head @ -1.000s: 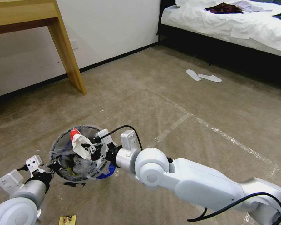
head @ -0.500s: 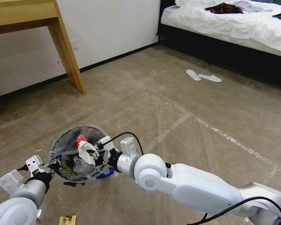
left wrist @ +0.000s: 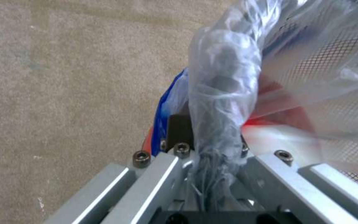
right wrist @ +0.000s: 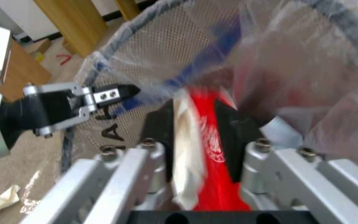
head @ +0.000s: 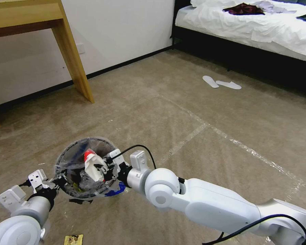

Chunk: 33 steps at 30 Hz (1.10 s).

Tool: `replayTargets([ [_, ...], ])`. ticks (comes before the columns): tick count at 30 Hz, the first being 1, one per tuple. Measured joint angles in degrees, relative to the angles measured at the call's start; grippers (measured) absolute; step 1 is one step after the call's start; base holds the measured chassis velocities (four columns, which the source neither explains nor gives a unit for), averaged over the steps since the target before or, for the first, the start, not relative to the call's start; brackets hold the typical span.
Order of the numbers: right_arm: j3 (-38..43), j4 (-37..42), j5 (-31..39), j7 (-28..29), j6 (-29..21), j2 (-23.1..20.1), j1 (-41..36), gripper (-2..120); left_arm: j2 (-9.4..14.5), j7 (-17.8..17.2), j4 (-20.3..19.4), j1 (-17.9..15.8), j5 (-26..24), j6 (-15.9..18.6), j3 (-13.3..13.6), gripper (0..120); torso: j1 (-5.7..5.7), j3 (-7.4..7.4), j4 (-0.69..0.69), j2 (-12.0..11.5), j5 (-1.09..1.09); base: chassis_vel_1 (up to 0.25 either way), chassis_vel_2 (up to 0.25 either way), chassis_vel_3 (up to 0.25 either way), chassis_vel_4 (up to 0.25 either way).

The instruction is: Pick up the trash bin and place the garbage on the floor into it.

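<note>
Trash bin [head: 86, 168]: mesh, plastic-lined, held off the floor [head: 193, 119] by its rim, left tool [head: 57, 180] clamped there.
Crushed carton [head: 93, 165]: red-white, between right tool's opening fingers, inside the bin mouth, long axis pointing into the bin.
Wrapper [head: 73, 239]: on carpet, nearest the left arm.

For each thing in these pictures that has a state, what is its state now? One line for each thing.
trash bin: held off the carpet by its rim, upright, partly filled.
left pincer: shut on the bin's plastic-wrapped rim.
right pincer: opening around the carton, over the bin's mouth.
red-white crushed carton: flattened, being released.
yellow wrapper: lying on the carpet.
white slippers: lying flat near the bed.
</note>
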Motion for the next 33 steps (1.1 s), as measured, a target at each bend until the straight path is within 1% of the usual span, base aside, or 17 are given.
replayTargets([
  [1,0.0,-0.1,0.0,0.0,0.0,0.2,0.2,35,0.0,0.0,0.0,0.0,0.0,0.0,0.0,1,0.0,0.0,0.0,0.0,0.0,0.0,0.0,0.0,0.0],
  [2,-0.1,-0.4,0.0,-0.1,0.1,0.6,0.4,50,-0.1,0.1,0.1,-0.1,0.0,-0.1,0.0,1,0.0,0.0,0.0,0.0,0.0,0.0,0.0,0.0,0.0],
  [3,-0.1,-0.4,0.0,-0.1,0.1,0.6,0.4,50,-0.1,0.1,0.1,-0.1,0.0,-0.1,0.0,1,0.0,0.0,0.0,0.0,0.0,0.0,0.0,0.0,0.0],
  [6,0.0,-0.5,-0.2,-0.3,0.2,0.7,0.4,65,-0.2,0.1,0.5,-0.3,0.0,-0.1,0.0,1,0.0,0.0,0.0,0.0,0.0,0.0,0.0,0.0,0.0],
  [8,0.2,-0.5,-0.3,-0.5,0.3,0.6,0.3,68,-0.2,0.1,0.6,-0.3,0.1,-0.1,0.1,1,0.0,0.0,0.0,0.0,0.0,0.0,0.0,0.0,0.0],
  [10,0.6,-0.5,-0.5,-0.8,0.5,0.4,0.2,79,-0.2,0.1,0.7,-0.3,0.1,-0.1,0.1,1,0.0,0.0,-0.01,0.0,0.0,0.0,0.0,0.0,0.0],
  [11,0.6,-0.5,-0.5,-0.8,0.5,0.4,0.2,79,-0.2,0.1,0.7,-0.3,0.1,-0.1,0.1,1,0.0,0.0,-0.01,0.0,0.0,0.0,0.0,0.0,0.0],
  [12,1.1,-0.4,-0.6,-1.1,0.7,0.3,0.1,87,-0.2,0.2,0.8,-0.3,0.1,-0.1,0.1,1,0.0,0.0,-0.01,0.0,0.0,0.0,0.0,0.0,0.0],
  [14,1.6,-0.2,-0.6,-1.3,1.0,0.3,0.0,90,-0.2,0.2,0.8,-0.4,0.2,-0.1,0.1,1,0.0,0.0,-0.01,0.0,0.0,0.0,0.0,0.0,0.0],
  [16,2.7,0.2,-1.0,-1.8,1.6,0.3,-0.3,98,-0.2,0.2,0.8,-0.4,0.2,-0.1,0.1,1,0.0,0.0,0.0,0.0,0.0,0.0,0.0,0.0,0.0],
  [25,10.7,4.2,-4.1,-6.9,6.6,-2.5,-3.0,100,0.2,0.2,1.0,-0.3,0.2,-0.1,-0.5,1,0.0,0.0,-0.01,0.0,0.01,0.0,0.0,0.0,0.0],
  [27,15.1,5.5,-6.0,-10.7,10.6,-3.9,-4.4,100,0.2,0.2,1.0,-0.1,0.2,-0.2,-0.6,1,0.0,0.0,-0.01,0.0,0.01,0.0,0.0,0.0,0.0],
  [28,15.1,5.5,-6.0,-10.7,10.6,-3.9,-4.4,100,0.2,0.2,1.0,-0.1,0.2,-0.2,-0.6,1,0.0,0.0,-0.01,0.0,0.01,0.0,0.0,0.0,0.0],
  [30,18.6,6.0,-7.2,-14.1,14.4,-4.9,-5.5,100,0.1,0.2,0.6,0.0,0.2,-0.2,-0.6,1,0.0,0.0,0.0,0.0,0.01,0.0,0.0,0.0,0.0],
  [31,18.6,6.0,-7.2,-14.1,14.4,-4.9,-5.5,100,0.1,0.2,0.6,0.0,0.2,-0.2,-0.6,1,0.0,0.0,0.0,0.0,0.01,0.0,0.0,0.0,0.0],
  [32,20.9,6.3,-7.8,-17.1,18.1,-5.9,-6.6,100,0.0,0.2,0.5,0.1,0.2,-0.2,-0.7,1,0.0,0.0,-0.01,0.0,0.01,0.0,0.0,0.0,0.0],
  [33,22.4,6.4,-8.3,-18.8,20.1,-6.6,-7.3,100,-0.1,0.2,0.4,0.2,0.3,-0.2,-0.8,1,0.0,0.0,-0.01,0.0,0.01,0.0,0.0,0.0,0.0],
])
